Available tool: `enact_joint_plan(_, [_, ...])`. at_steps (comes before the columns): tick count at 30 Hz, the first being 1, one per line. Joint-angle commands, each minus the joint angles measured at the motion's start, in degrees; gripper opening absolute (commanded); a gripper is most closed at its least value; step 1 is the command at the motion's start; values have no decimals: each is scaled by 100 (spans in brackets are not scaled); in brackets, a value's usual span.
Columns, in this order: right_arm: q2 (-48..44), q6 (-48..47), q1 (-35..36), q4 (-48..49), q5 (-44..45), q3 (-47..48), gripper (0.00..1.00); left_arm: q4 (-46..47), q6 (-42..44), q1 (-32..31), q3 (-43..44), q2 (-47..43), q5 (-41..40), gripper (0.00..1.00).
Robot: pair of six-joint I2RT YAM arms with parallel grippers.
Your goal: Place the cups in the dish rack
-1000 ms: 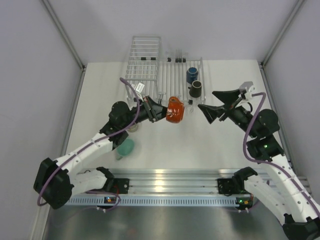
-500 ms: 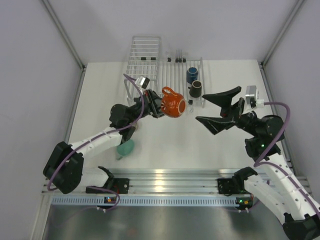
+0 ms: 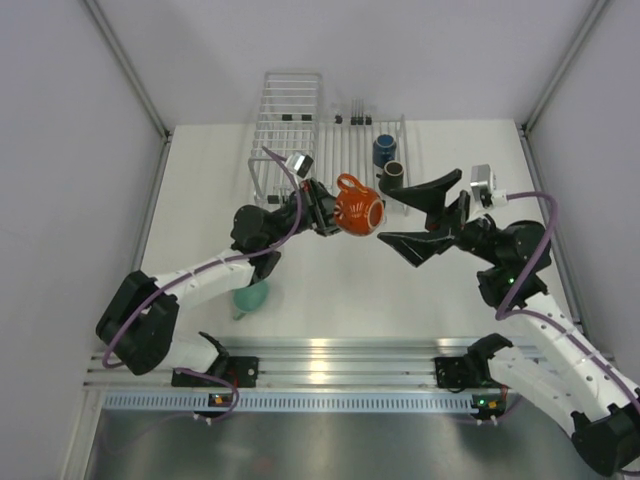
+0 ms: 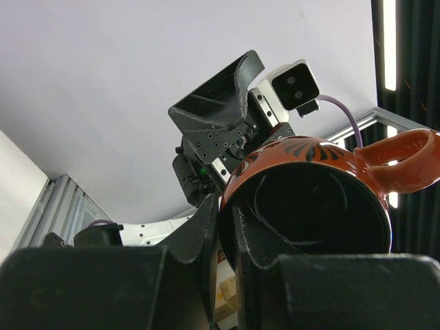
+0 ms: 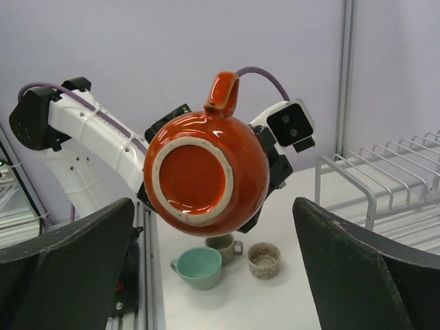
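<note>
My left gripper (image 3: 328,212) is shut on the rim of the orange-red cup (image 3: 358,208), holding it in the air on its side. In the left wrist view the fingers (image 4: 206,237) pinch the wall of this cup (image 4: 309,199), one inside its dark hollow. My right gripper (image 3: 385,214) stands open just right of the cup, jaws wide on either side of its base (image 5: 196,177) without touching. The dish rack (image 3: 355,140) at the back holds a dark blue cup (image 3: 384,150) and a brown cup (image 3: 392,171). Mint-teal (image 5: 198,267), olive-grey (image 5: 223,246) and beige (image 5: 264,259) cups stand on the table.
A taller wire basket (image 3: 290,125) stands left of the dish rack. The mint-teal cup (image 3: 250,296) shows under the left arm in the top view. Wire bars (image 5: 385,179) rise at the right of the right wrist view. Grey walls enclose the white table.
The left arm has lifted the orange-red cup, turned it and carried it right. The right gripper has opened wider and moved left up to the cup.
</note>
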Motion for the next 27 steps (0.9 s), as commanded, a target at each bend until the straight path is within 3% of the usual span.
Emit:
enact_joint_plan(1, [42,-195,189,214,158,66,99,724,87,-85,323,-41,-199,0])
enact_joint_plan(27, [692,-1003,1349,-305,959,672,98,-102,851,-357,393,-93,-402,0])
